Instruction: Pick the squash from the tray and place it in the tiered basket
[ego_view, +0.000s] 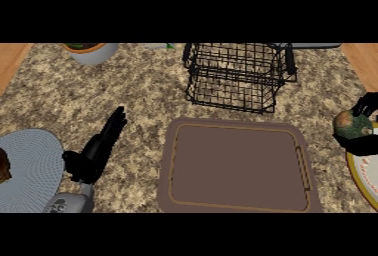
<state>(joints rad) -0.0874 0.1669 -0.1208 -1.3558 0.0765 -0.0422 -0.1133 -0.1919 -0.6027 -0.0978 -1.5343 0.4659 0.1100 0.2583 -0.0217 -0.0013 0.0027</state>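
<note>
The squash (351, 125), green and orange, sits at the view's right edge, off the tray, with my right hand (363, 107) curled round it from above and below. The brown tray (238, 167) lies bare in the middle of the counter. Behind it stands the black wire tiered basket (236, 75), with nothing visible in it. My left hand (100, 147) rests at the lower left, fingers straight and pointing up, touching nothing.
A grey round plate (29, 165) lies at the left edge with a brown item (4, 167) on it. A yellow-rimmed plate (365, 175) shows at the right edge under the squash. A grey plant pot (92, 51) stands at the back left.
</note>
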